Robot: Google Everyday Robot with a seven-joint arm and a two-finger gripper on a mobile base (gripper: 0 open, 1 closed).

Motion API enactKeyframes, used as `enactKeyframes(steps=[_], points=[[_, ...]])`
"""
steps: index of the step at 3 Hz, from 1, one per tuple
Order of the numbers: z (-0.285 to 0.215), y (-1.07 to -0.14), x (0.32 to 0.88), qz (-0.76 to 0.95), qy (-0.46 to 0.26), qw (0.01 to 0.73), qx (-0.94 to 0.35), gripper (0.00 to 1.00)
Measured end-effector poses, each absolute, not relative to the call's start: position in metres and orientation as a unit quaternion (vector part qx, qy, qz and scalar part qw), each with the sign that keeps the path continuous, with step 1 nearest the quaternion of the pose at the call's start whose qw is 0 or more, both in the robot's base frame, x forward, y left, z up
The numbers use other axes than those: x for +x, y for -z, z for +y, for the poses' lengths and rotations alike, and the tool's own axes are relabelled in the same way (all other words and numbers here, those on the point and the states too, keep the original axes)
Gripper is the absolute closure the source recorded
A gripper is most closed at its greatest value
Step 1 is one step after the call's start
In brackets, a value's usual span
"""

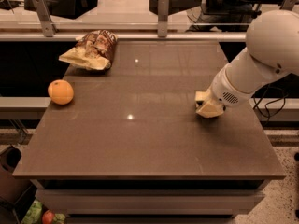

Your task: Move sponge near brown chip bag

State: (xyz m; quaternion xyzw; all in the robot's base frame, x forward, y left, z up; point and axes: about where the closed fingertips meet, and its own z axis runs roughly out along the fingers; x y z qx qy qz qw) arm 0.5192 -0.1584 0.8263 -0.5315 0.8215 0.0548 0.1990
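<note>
Camera view: gripper (208,104) over table (140,143) right side, fingers clamping pale yellow sponge (211,110)

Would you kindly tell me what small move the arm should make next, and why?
Probably lift slightly and carry the sponge left and away, toward the brown chip bag. The tool is at the sponge near the right edge of the table, while the bag lies at the far left corner, well apart from it.
</note>
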Motion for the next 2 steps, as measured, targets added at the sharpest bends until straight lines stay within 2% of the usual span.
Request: enactKeyframes(steps=[2], points=[[-0.160,-0.844,0.529,0.825,-0.037,0.206,-0.525,1.00]])
